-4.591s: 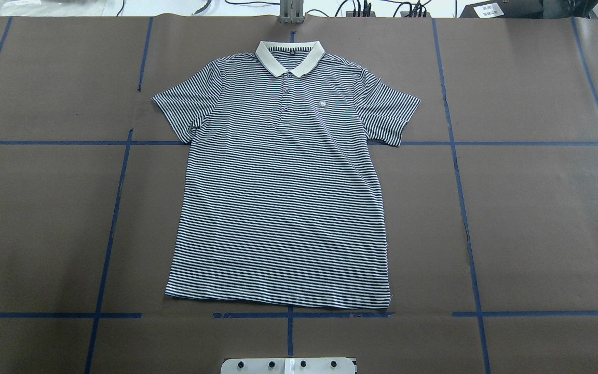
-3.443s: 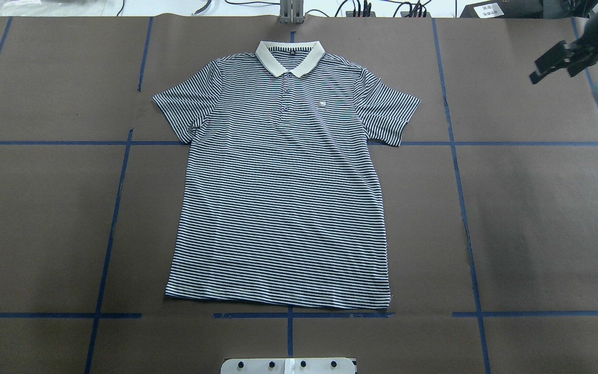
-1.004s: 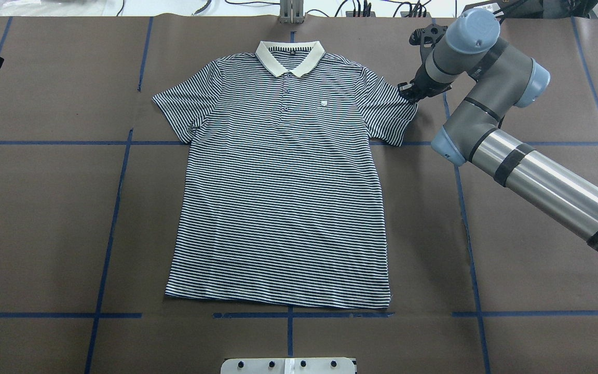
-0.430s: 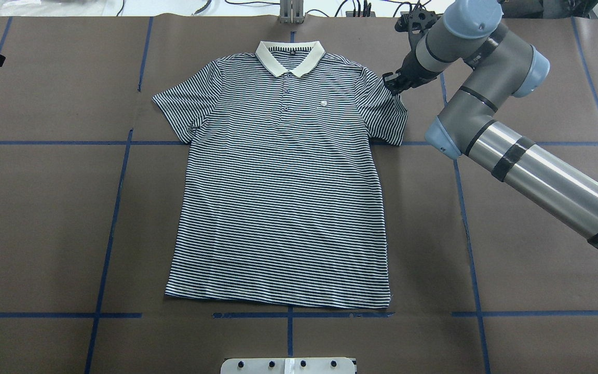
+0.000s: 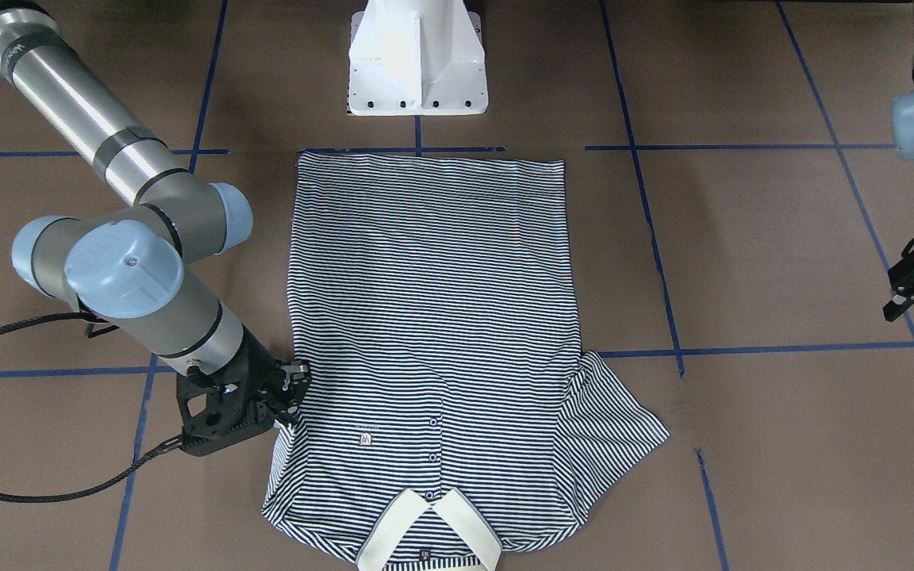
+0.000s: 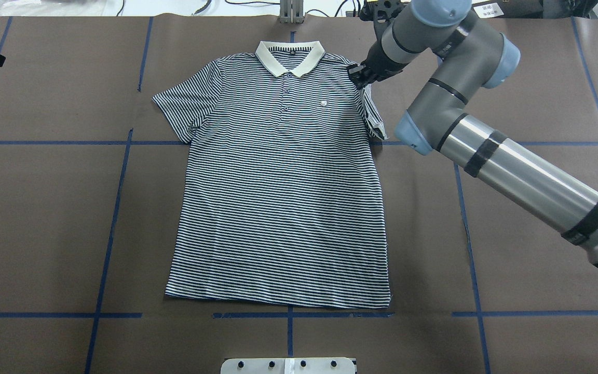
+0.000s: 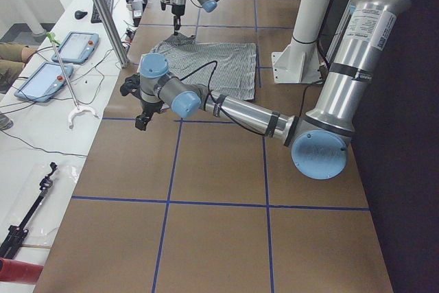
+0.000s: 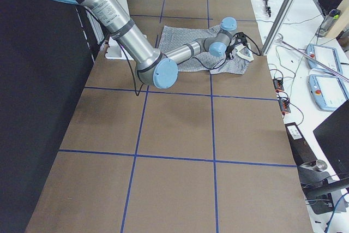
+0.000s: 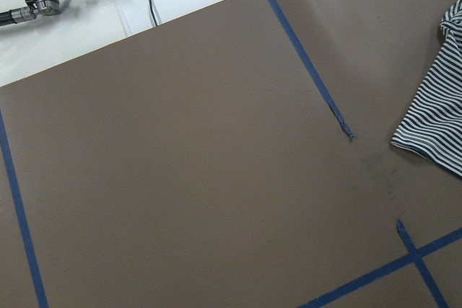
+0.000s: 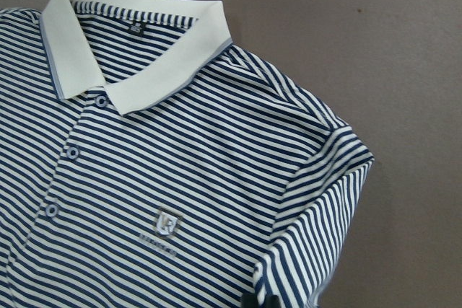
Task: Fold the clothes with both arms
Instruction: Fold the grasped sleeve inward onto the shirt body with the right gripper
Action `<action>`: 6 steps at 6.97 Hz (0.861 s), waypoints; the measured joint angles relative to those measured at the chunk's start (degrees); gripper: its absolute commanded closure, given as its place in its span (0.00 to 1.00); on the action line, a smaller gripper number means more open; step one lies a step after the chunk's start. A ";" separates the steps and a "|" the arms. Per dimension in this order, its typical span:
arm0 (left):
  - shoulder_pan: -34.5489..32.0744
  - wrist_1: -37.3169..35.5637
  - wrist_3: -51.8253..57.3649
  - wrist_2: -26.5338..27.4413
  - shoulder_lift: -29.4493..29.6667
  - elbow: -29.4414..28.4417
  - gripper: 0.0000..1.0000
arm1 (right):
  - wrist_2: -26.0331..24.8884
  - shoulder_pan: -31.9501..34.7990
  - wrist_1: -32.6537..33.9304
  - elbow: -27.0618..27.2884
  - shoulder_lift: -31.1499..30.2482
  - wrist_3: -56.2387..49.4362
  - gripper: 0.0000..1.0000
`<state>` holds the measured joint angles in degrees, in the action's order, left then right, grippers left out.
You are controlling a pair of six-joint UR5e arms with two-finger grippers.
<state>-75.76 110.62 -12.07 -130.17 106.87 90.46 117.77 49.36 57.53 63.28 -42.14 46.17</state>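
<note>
Here the right pincer (image 6: 357,77) is pinching the polo shirt (image 6: 278,197) at its sleeve (image 6: 372,111), which is lifted and doubled in toward the shoulder. The other sleeve (image 6: 187,106) lies spread flat. The shirt rests front up on the brown surface (image 6: 44,218), collar (image 6: 289,56) away from the robot. The left pincer (image 5: 905,289) hangs over bare surface, well apart from the shirt; whether it is spread or pressed together cannot be told.
</note>
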 measured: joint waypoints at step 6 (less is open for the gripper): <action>0.25 0.05 -1.38 0.19 1.47 -0.75 0.00 | -9.78 -4.74 -1.93 -14.92 10.97 4.11 0.00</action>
<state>-75.51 110.67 -13.46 -129.97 108.34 89.71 107.99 44.62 55.60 48.35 -31.17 50.28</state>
